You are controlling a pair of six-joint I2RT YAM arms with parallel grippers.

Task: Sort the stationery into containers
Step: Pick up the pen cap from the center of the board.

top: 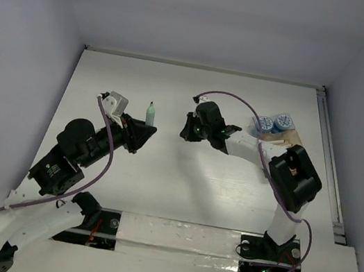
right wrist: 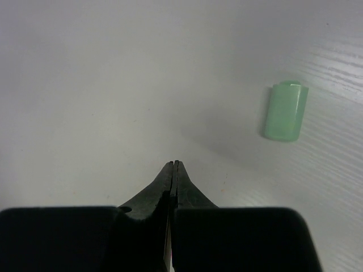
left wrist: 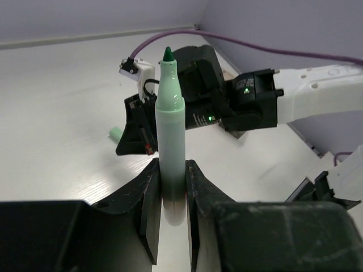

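Your left gripper (left wrist: 171, 170) pinches the green pen (left wrist: 170, 113) upright, tip bare, near a green cap (right wrist: 285, 110). The cap lies on the table (right wrist: 85, 85) just beside your right gripper (right wrist: 173, 165), clamped together, empty.

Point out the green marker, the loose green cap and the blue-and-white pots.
green marker (left wrist: 171, 136), left wrist view, middle of its barrel.
green cap (right wrist: 285, 110), right wrist view, middle of its side.
blue-and-white pots (top: 284, 120), top external view, top of the right-hand pot.
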